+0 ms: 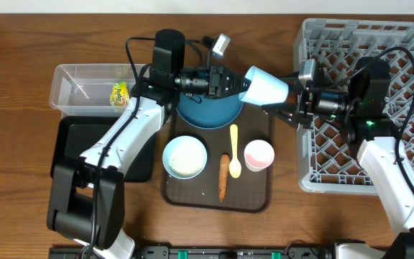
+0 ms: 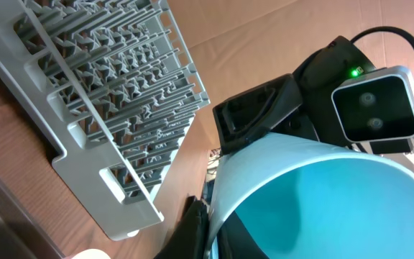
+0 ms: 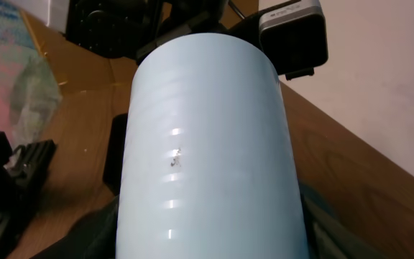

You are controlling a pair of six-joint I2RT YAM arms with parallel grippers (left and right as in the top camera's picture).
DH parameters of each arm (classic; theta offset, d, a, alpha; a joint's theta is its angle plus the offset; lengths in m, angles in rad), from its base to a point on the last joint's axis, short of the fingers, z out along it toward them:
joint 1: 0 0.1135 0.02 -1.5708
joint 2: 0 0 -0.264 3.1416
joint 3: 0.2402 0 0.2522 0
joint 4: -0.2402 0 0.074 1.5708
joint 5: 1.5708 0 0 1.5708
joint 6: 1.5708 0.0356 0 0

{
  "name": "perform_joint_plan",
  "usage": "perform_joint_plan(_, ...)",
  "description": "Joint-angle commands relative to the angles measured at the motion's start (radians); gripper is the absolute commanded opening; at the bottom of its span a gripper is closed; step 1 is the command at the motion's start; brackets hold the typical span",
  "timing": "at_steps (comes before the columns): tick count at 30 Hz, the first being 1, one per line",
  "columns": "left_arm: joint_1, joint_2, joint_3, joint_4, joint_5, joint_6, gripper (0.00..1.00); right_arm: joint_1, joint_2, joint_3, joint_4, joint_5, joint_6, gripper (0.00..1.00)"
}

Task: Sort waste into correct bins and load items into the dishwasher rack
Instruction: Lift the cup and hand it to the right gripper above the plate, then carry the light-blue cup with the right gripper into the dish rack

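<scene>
Dishwasher rack (image 1: 336, 158): grey pegged crate on the wooden surface.
Light blue cup (image 1: 267, 88): airborne, sideways, just left of the rack, mouth facing away.
Left gripper (image 1: 241, 83): jaws pinch the cup's rim, its end farther from the rack.
Right gripper (image 1: 291, 98): jaws closed on the cup's base, beside the rack.

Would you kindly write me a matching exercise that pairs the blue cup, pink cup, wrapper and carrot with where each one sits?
Things:
1. blue cup
2. pink cup
3. wrapper
4. carrot

Places:
A. inside the tub
B. between bowl and spoon
C. aloft between left gripper and right gripper
D. between spoon and rack

Pairs: 1-C, 2-D, 3-A, 4-B
</scene>
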Motion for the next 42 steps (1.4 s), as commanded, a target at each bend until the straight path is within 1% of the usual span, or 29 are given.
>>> perform_joint_plan(1, 0.0, -0.001, 0.006, 0.003, 0.02, -0.002, 0.11, 0.008, 0.003, 0.02, 0.002, -0.019, -0.012, 0.44)
perform_joint_plan(3, 0.0, -0.001, 0.006, 0.003, 0.014, -0.002, 0.16, 0.008, 0.003, 0.02, 0.002, -0.019, -0.011, 0.44)
perform_joint_plan(4, 0.0, -0.001, 0.006, 0.002, 0.009, 0.0, 0.22, 0.008, 0.003, 0.02, 0.002, -0.018, -0.011, 0.44)
perform_joint_plan(5, 0.0, -0.001, 0.006, 0.002, 0.005, 0.017, 0.31, 0.007, 0.003, 0.02, 0.0, -0.018, -0.011, 0.45)
perform_joint_plan(6, 0.0, -0.001, 0.006, 0.002, 0.001, 0.04, 0.35, 0.007, 0.003, 0.02, -0.002, -0.018, -0.011, 0.47)
perform_joint_plan(7, 0.0, -0.001, 0.006, -0.002, -0.007, 0.086, 0.37, 0.007, 0.003, 0.02, -0.002, -0.016, -0.002, 0.48)
perform_joint_plan(8, 0.0, -0.001, 0.006, -0.009, -0.018, 0.119, 0.37, 0.007, 0.003, 0.02, -0.002, -0.006, 0.018, 0.47)
perform_joint_plan(9, 0.0, -0.001, 0.006, -0.025, -0.039, 0.156, 0.37, 0.008, 0.003, 0.02, -0.002, 0.014, 0.043, 0.44)
perform_joint_plan(11, 0.0, -0.001, 0.006, -0.087, -0.115, 0.215, 0.37, 0.007, 0.003, 0.02, -0.003, 0.092, 0.132, 0.41)
perform_joint_plan(12, 0.001, -0.001, 0.006, -0.135, -0.177, 0.246, 0.37, 0.007, 0.003, 0.02, -0.005, 0.134, 0.171, 0.4)
perform_joint_plan(13, 0.001, -0.001, 0.006, -0.189, -0.252, 0.277, 0.37, 0.007, 0.003, 0.02, -0.01, 0.196, 0.219, 0.37)
perform_joint_plan(14, 0.001, -0.002, 0.006, -0.238, -0.324, 0.304, 0.37, 0.005, 0.003, 0.02, -0.014, 0.243, 0.253, 0.29)
perform_joint_plan(15, 0.001, -0.002, 0.006, -0.284, -0.4, 0.325, 0.37, 0.002, 0.003, 0.02, -0.018, 0.29, 0.288, 0.18)
perform_joint_plan(16, 0.001, -0.002, 0.006, -0.33, -0.481, 0.346, 0.37, -0.004, 0.003, 0.02, -0.025, 0.347, 0.328, 0.04)
perform_joint_plan(17, 0.001, -0.002, 0.006, -0.367, -0.549, 0.371, 0.37, -0.011, 0.003, 0.02, -0.034, 0.399, 0.359, 0.01)
perform_joint_plan(20, 0.01, -0.014, 0.006, -0.445, -0.662, 0.433, 0.37, -0.032, 0.002, 0.02, -0.063, 0.511, 0.399, 0.01)
perform_joint_plan(23, 0.029, -0.047, 0.006, -0.509, -0.744, 0.479, 0.37, -0.053, -0.003, 0.023, -0.101, 0.61, 0.404, 0.01)
perform_joint_plan(26, 0.052, -0.101, 0.006, -0.574, -0.853, 0.524, 0.37, -0.079, -0.019, 0.05, -0.195, 0.714, 0.404, 0.01)
perform_joint_plan(30, 0.074, -0.177, 0.006, -0.643, -0.967, 0.566, 0.38, -0.123, -0.037, 0.166, -0.419, 0.859, 0.404, 0.01)
perform_joint_plan(32, 0.08, -0.205, 0.006, -0.671, -1.018, 0.569, 0.41, -0.146, -0.037, 0.252, -0.549, 0.941, 0.404, 0.01)
perform_joint_plan(34, 0.082, -0.222, 0.006, -0.691, -1.062, 0.572, 0.42, -0.169, -0.037, 0.34, -0.675, 1.03, 0.404, 0.01)
perform_joint_plan(37, 0.082, -0.227, 0.006, -0.702, -1.088, 0.572, 0.42, -0.218, -0.035, 0.479, -0.861, 1.188, 0.406, 0.01)
perform_joint_plan(42, 0.082, -0.226, 0.006, -0.701, -1.088, 0.572, 0.43, -0.332, -0.035, 0.591, -1.016, 1.314, 0.436, 0.01)
